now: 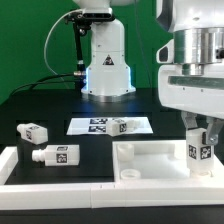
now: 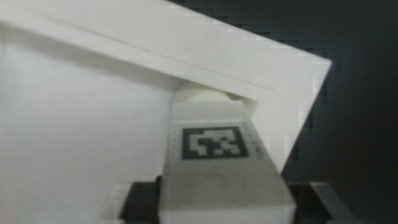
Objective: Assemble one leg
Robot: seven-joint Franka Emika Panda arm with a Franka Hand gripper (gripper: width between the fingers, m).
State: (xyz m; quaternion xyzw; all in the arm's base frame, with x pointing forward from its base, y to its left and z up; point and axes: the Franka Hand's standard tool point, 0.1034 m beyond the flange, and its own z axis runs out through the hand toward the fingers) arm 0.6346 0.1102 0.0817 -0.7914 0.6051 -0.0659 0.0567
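My gripper (image 1: 200,130) is shut on a white leg (image 1: 201,152) with a black-and-white tag and holds it upright. The leg's lower end is at the corner of the large white tray-shaped part (image 1: 150,160) on the exterior view's right. In the wrist view the leg (image 2: 217,150) sits between my black fingers (image 2: 143,203), its far end against the tray part's corner (image 2: 267,85). I cannot tell whether it is seated in there. Three more legs lie loose: two on the exterior view's left (image 1: 35,131) (image 1: 55,154) and one on the marker board (image 1: 121,125).
The marker board (image 1: 90,127) lies at the table's middle, in front of the robot base (image 1: 105,70). A white raised rim (image 1: 12,165) runs along the table's front and the exterior view's left. The table is black.
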